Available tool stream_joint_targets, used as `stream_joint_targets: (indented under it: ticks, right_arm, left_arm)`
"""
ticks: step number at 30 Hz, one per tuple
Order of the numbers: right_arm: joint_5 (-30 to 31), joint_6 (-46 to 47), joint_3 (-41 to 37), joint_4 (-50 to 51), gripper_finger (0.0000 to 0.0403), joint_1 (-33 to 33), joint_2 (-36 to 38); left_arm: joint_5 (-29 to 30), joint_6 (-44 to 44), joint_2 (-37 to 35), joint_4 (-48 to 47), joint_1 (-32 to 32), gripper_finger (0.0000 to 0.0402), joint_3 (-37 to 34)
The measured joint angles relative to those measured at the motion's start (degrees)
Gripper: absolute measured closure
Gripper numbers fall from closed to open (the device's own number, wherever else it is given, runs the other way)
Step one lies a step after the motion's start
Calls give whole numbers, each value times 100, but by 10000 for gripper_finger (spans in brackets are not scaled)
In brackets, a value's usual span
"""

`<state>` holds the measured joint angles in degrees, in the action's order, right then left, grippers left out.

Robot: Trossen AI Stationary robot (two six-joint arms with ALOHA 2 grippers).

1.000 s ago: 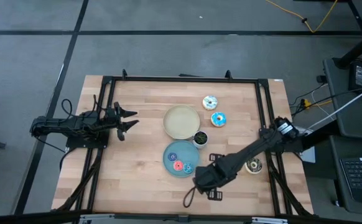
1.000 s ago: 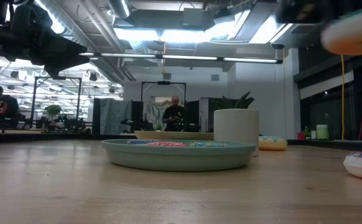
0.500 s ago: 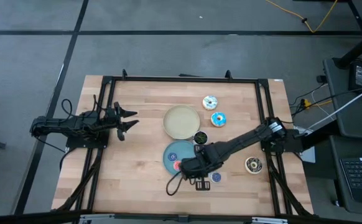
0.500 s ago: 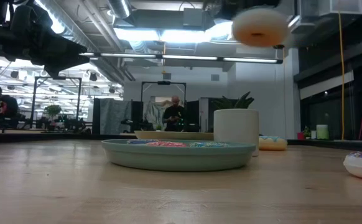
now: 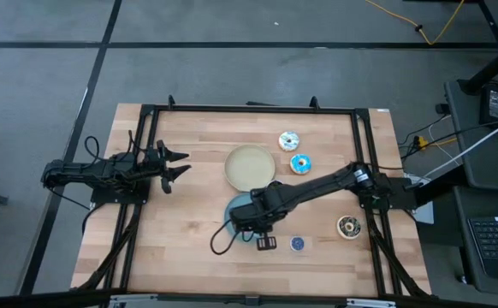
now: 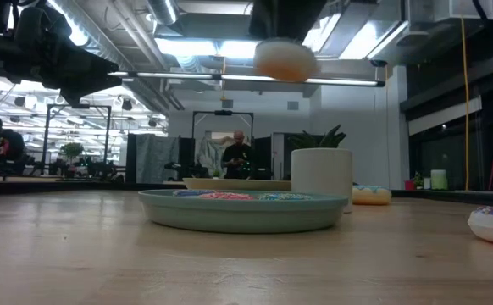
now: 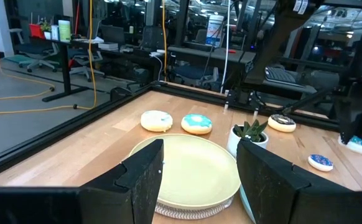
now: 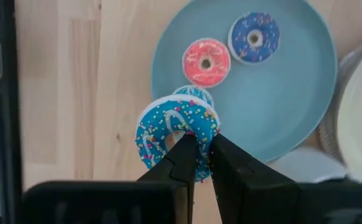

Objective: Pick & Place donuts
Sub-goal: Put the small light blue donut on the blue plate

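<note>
My right pincer (image 8: 203, 155) grips a blue sprinkled donut (image 8: 176, 134) above the blue plate (image 8: 293, 93) edge, near the surface's front. I should centre over bare plate before releasing.

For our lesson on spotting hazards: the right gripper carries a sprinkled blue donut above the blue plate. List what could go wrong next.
1. The right gripper pinches the sprinkled blue donut only at one side of its ring, so it might slip out.
2. It hangs over the blue plate's rim; released here, it could land on the table.
3. It may drop onto the tiny blue donut below.
</note>
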<state>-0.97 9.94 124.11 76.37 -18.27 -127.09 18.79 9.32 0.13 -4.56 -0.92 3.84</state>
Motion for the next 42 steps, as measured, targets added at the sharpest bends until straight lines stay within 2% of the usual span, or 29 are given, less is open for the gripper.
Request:
stream_joint_targets:
  ticks: [9, 16, 26, 42]
  right_arm:
    - [352, -638, 225, 95, 358, 132, -122]
    - [390, -992, 225, 372, 358, 165, -122]
    - [602, -1189, 225, 350, 358, 249, -122]
    - [1516, -1402, 223, -26, 358, 406, -122]
  left_arm:
    - [0, 0, 0, 0, 1, 205, 0]
    - [0, 0, 0, 0, 1, 205, 2]
    - [0, 0, -1, 0, 1, 205, 2]
    - [-2, 0, 1, 0, 0, 205, 1]
